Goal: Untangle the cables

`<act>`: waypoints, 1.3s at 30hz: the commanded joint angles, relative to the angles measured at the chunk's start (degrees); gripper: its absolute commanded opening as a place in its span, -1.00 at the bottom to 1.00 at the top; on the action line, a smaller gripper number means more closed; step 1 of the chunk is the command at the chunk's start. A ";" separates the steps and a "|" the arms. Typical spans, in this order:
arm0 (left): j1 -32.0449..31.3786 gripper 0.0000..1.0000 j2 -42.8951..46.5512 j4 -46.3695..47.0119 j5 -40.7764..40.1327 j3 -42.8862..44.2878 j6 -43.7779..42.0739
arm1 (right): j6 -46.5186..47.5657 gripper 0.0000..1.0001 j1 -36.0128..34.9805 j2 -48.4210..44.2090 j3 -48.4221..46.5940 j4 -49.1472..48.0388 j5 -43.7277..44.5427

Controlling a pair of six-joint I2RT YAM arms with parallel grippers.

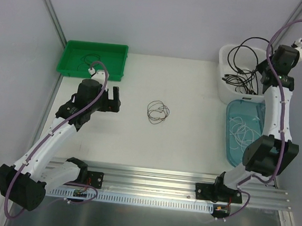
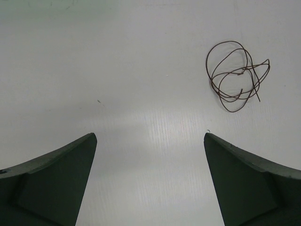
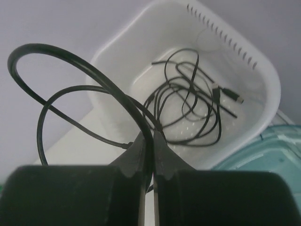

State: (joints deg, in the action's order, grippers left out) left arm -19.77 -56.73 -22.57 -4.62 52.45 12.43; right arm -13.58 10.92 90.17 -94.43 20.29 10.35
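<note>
My right gripper is shut on a thick black cable and holds it above the white basket; the cable arches up and out to the left. More tangled black cables lie in the basket, which also shows in the top view at the back right, with my right gripper over it. My left gripper is open and empty above the table, left of a small thin dark coiled cable, seen mid-table in the top view. A thin white cable lies in the blue tray.
A green tray at the back left holds a thin dark cable. A translucent blue tray sits in front of the white basket. Grey walls enclose the table on both sides. An aluminium rail runs along the near edge.
</note>
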 commanded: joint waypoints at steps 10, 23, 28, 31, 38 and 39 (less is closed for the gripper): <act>0.52 0.98 -2.68 -0.46 2.78 -0.24 -1.53 | -2.68 0.19 4.64 15.30 -14.73 -2.19 -0.23; 0.52 0.99 -1.02 -0.46 4.36 -0.24 -0.39 | 4.97 0.45 -13.79 2.56 5.90 0.18 -9.71; 0.52 0.98 -0.49 -0.46 5.67 -0.24 -0.12 | 8.13 0.28 -21.80 2.99 13.74 1.33 -20.44; 0.52 0.98 -0.57 -0.46 6.99 -0.15 0.14 | 12.08 0.09 -26.99 4.13 17.96 0.63 -21.95; 0.52 0.98 -0.84 -0.46 8.49 -0.15 0.67 | 18.32 -0.12 -31.83 12.21 19.20 -2.27 -29.06; 0.52 0.98 -0.84 -0.46 8.49 -0.15 0.67 | 18.59 -0.13 -32.01 13.35 19.02 -2.45 -29.68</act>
State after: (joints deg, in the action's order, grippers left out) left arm -19.77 -58.43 -23.29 2.44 52.45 12.67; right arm 0.73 -20.93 101.23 -74.91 19.99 -14.74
